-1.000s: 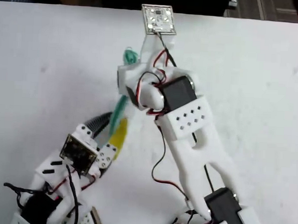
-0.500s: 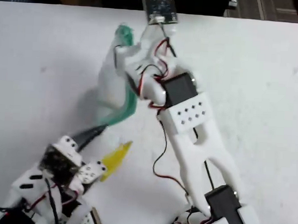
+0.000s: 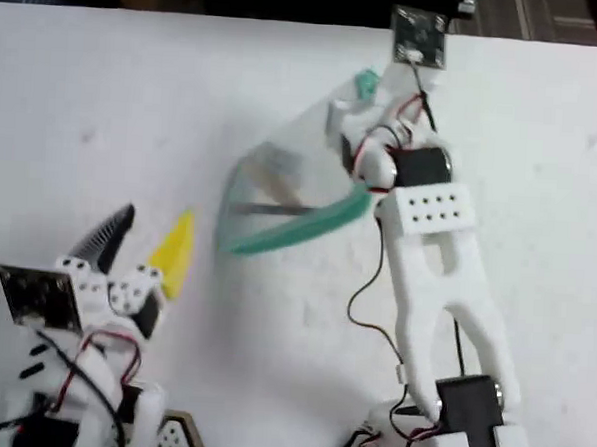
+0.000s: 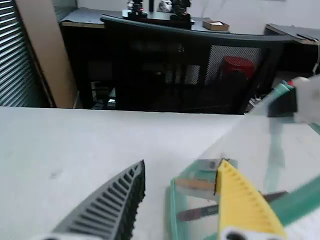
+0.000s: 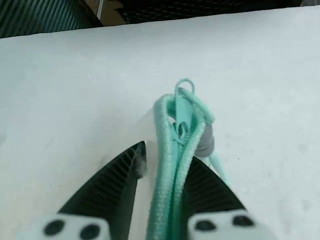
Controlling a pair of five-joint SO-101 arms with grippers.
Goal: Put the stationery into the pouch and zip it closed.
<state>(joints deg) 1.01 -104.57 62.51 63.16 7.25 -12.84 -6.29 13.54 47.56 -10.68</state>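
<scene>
The clear pouch (image 3: pixel 280 188) with green zipper trim hangs tilted over the table's middle, its lower corner near the surface. Inside it lie a dark pen (image 3: pixel 269 210) and a brownish piece (image 3: pixel 277 174). My right gripper (image 3: pixel 356 121) is shut on the pouch's zipper edge (image 5: pixel 175 150), the trim pinched between its black fingers (image 5: pixel 117 182), with the zipper pull (image 5: pixel 183 89) just beyond. My left gripper (image 3: pixel 142 243) stands open at the lower left, apart from the pouch, with one black and one yellow finger (image 4: pixel 240 205). Beyond them the pouch (image 4: pixel 250 165) and its contents show.
The white table (image 3: pixel 105 103) stretches wide on the left and far right. Its far edge (image 3: pixel 189 16) meets a dark room with a black chair (image 4: pixel 190 75) and desks. The right arm's white links (image 3: pixel 441 281) cross the table's right half.
The right arm has swung the pouch up and to the right, and it now hangs spread out. The left gripper has drawn back to the lower left, away from the pouch.
</scene>
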